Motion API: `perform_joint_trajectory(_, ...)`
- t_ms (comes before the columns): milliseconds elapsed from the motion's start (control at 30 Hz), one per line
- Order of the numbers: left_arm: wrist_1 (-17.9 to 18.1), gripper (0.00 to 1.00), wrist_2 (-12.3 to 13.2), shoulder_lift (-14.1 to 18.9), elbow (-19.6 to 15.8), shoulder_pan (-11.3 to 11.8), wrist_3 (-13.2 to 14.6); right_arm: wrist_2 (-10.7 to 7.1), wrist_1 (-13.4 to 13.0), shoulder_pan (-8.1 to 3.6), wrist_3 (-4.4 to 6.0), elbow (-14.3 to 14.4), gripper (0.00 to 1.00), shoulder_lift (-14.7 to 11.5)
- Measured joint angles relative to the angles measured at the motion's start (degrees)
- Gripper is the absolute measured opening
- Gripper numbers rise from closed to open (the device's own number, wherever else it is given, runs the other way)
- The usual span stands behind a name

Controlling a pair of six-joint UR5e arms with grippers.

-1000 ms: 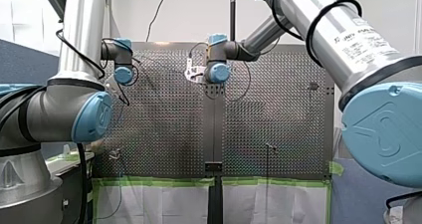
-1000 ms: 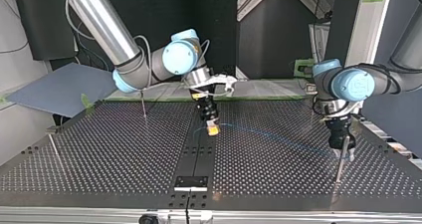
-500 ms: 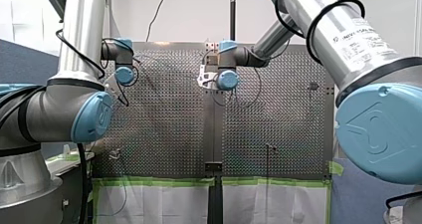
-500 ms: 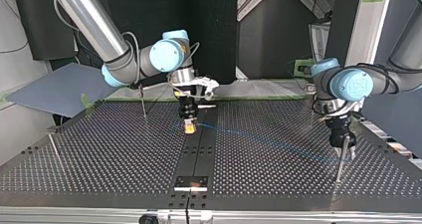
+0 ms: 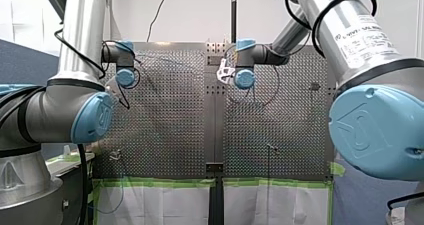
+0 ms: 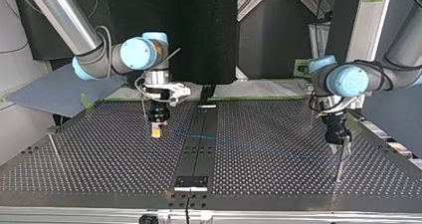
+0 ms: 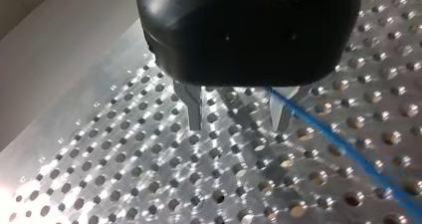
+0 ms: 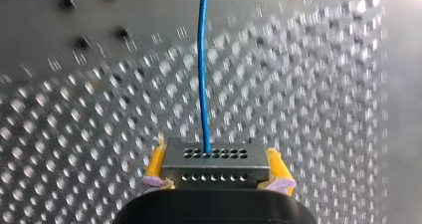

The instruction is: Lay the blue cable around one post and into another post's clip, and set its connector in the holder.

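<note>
Now right tool (image 6: 157,130) grasping connector (image 8: 215,167), shifted toward top view's left, blue cable (image 8: 201,59) trailing, left tool (image 7: 238,126) released.

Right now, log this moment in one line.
right gripper: shut on connector | left gripper: open, blue cable beside it

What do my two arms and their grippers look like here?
Both arms are silver tubes with light blue joint caps. My right arm bears a printed label and a black cable looped around it; my left arm also carries a black cable. My left gripper is a rounded black body with two narrow metal fingers. My right gripper is black with yellow pads.
</note>
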Motion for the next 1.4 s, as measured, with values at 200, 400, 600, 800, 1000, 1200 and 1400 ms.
perform_joint_trajectory(200,1.99,1.00,0.50,0.01,-0.61,-0.36,-0.13,-0.26,-2.90,-2.91,1.66,2.91,0.22,-0.28)
perform_joint_trajectory(400,1.10,1.00,-0.28,0.00,-0.67,-0.58,0.00,-0.44,-5.72,-5.72,0.70,5.72,0.22,-0.26)
perform_joint_trajectory(600,0.41,1.00,-1.23,0.02,-0.65,-0.64,0.18,0.03,-8.65,-8.66,-0.56,8.65,0.22,-0.23)
perform_joint_trajectory(800,0.33,1.00,-1.30,0.02,-0.66,-0.68,0.20,1.01,-11.87,-11.89,-1.32,11.87,0.22,0.22)
perform_joint_trajectory(1000,0.34,1.00,-1.33,0.01,-0.65,-0.71,0.22,1.16,-14.89,-14.46,-1.40,14.90,0.22,2.50)
perform_joint_trajectory(1200,0.32,1.00,-1.33,0.01,-0.64,-0.86,0.35,1.18,-17.78,-15.14,-1.72,17.78,0.22,3.96)
perform_joint_trajectory(1400,0.32,1.00,-1.33,0.00,-0.66,-0.95,0.41,2.36,-20.79,-15.34,-1.97,20.79,0.22,5.83)
